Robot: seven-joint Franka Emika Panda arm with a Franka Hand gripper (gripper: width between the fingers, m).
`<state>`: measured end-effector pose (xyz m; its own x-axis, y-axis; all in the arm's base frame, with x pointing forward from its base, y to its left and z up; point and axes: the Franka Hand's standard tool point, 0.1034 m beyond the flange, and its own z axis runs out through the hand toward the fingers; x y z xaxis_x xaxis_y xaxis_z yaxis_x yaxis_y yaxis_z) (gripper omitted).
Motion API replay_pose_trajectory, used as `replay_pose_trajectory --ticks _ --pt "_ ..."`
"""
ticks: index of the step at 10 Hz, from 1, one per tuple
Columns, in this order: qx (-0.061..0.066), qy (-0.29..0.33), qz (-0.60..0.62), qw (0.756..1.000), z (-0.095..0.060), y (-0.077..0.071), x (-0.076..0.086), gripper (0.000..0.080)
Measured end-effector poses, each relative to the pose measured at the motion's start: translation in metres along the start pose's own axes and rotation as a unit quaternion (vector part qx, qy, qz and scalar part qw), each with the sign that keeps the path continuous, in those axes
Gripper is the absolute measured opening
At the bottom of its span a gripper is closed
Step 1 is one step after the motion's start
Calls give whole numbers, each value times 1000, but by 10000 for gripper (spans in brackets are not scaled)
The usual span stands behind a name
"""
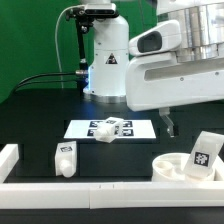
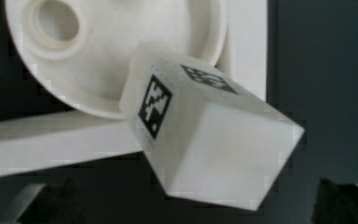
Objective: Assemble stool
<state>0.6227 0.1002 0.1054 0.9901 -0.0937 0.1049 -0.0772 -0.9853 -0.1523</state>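
- Pincer wide open, with nothing in it.
- Hanging in the air over the black tabletop, above the tilted leg.
- Not touching any part of the stool.
- In the wrist view, dark fingertips far apart at two corners, with nothing pinched between them.
- Stool not put together yet, in loose white parts.
- Round seat flat on the tabletop at the exterior view's right, just beside the long white rail at the front.
- Same round seat big in the wrist view, with a round dip near its rim.
- Tilted leg resting on the rim of the round seat, with a black-and-white tag facing out.
- Same tilted leg close up in the wrist view, with tags on two sides, leaning across the seat's rim.
- Cannot tell if the tilted leg also touches the long white rail.
- Lying leg on its side on the marker board, in the middle.
- Another leg on its side on the tabletop at the exterior view's left, well apart from the round seat.
- White robot base at the back, behind the marker board.
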Motion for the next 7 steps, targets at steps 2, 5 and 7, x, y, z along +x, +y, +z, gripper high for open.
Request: replay_pose_trajectory --ticks 2,5,7 --pt "-30 -21 -172 984 4 -5 -5 649" --pt "-31 -81 -332 939 14 -8 -8 649" --pt "-30 -90 -383 919 23 5 -9 649"
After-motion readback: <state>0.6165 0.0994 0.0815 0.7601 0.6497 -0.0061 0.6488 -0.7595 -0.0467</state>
